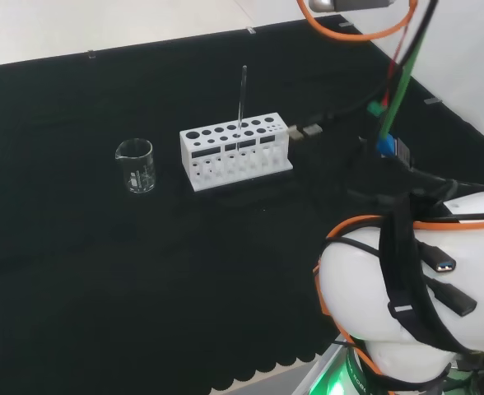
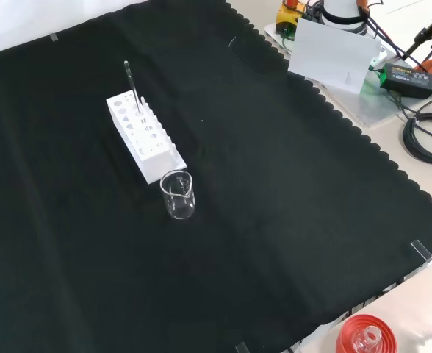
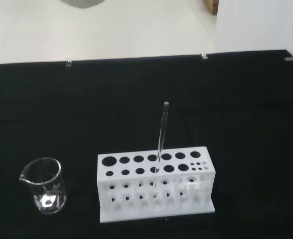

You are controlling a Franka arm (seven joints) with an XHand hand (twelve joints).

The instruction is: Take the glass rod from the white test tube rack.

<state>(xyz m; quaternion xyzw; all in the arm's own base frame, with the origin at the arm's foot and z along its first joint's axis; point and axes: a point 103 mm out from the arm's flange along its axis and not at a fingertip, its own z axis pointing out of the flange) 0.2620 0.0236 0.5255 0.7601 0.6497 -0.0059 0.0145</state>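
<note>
Glass rod [image 1: 240, 107] stands upright in white rack [image 1: 235, 151]; hand's state: open and empty.

glass rod [image 1: 241, 103]: so thin in the head view that the part inside the white test tube rack [image 1: 235, 153] basically vanishes; can't tell how deep it goes.
rod in front view [image 2: 131, 88]: a faint line, lower end lost among the rack's holes.
beaker [image 2: 178, 195]: clear glass, can't tell whether anything is in it.
red ribbed ring [image 2: 365, 334]: cut off by the bottom edge of the front view, with a glass piece on it that's too cropped to name.
arm link [image 1: 415, 288]: runs off the head view's right and bottom edges.
</note>
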